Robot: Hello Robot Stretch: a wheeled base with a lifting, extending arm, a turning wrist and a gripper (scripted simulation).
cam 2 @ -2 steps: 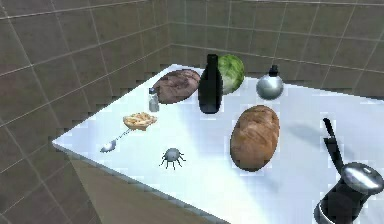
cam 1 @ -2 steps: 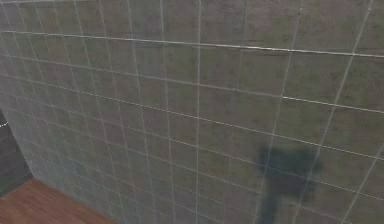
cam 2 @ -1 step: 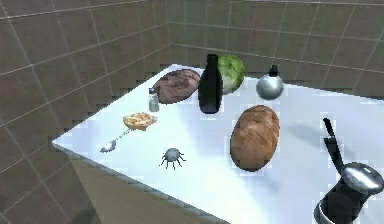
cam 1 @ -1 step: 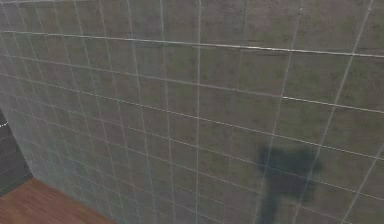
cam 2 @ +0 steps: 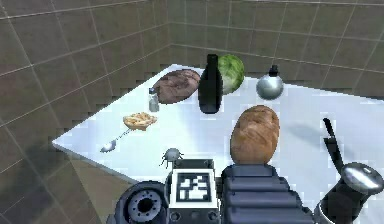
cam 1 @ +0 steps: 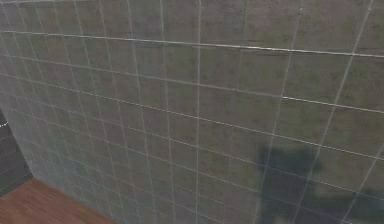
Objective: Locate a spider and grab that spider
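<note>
Forward view: grey-green tiled wall [cam 1: 190, 100] across the frame, with a strip of wooden floor [cam 1: 45, 205] at lower left.

Arm side view: white table [cam 2: 300, 115] set in a tiled corner. Dark arm [cam 2: 255, 195] at the bottom edge, carrying a white marker square [cam 2: 195, 187]. Gripper [cam 2: 146, 204] body sits just right of the marker, at the table's near edge. Fingers not made out; cannot tell their spread, or whether anything is held.

On the table, by size:
- brown loaf [cam 2: 255, 133], near the middle
- green round head [cam 2: 231, 70], at the back
- dark bottle [cam 2: 209, 85], upright, in front of the head
- brown flat round [cam 2: 178, 85], left of the bottle
- silver round vessel [cam 2: 269, 84], right of the head
- toast slice [cam 2: 140, 120]
- spoon [cam 2: 110, 145]
- small shaker [cam 2: 153, 98]

Spider [cam 2: 170, 155]: small and dark, on the table near its front edge, just beyond the marker and left of the loaf.
</note>
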